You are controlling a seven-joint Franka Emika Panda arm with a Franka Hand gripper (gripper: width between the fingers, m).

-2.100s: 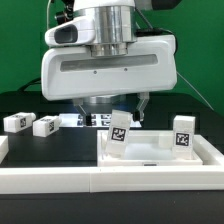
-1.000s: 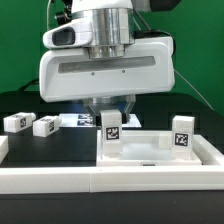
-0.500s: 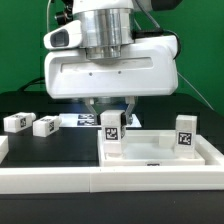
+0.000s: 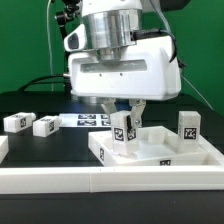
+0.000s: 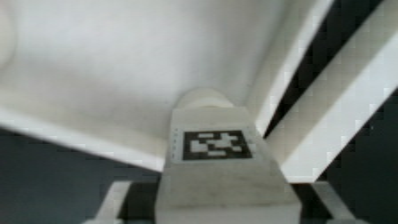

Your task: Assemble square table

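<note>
Hanging over the black desk (image 4: 60, 150), the arm (image 4: 125, 65) fills the middle of the exterior view. Beneath it the square table's slab (image 4: 150, 148) lies toward the exterior view's right. The jaws grip an upright tagged leg (image 4: 122, 128) at the slab's left end; a second leg (image 4: 188, 128) stands at its right corner. One loose leg (image 4: 15, 122) and another loose leg (image 4: 44, 125) lie at the exterior view's left

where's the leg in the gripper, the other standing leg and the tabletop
held leg (image 4: 122, 129), exterior view, on its tag face
other standing leg (image 4: 188, 127), exterior view, on its tag face
tabletop (image 4: 156, 148), exterior view, on the bare surface between the two legs
</note>
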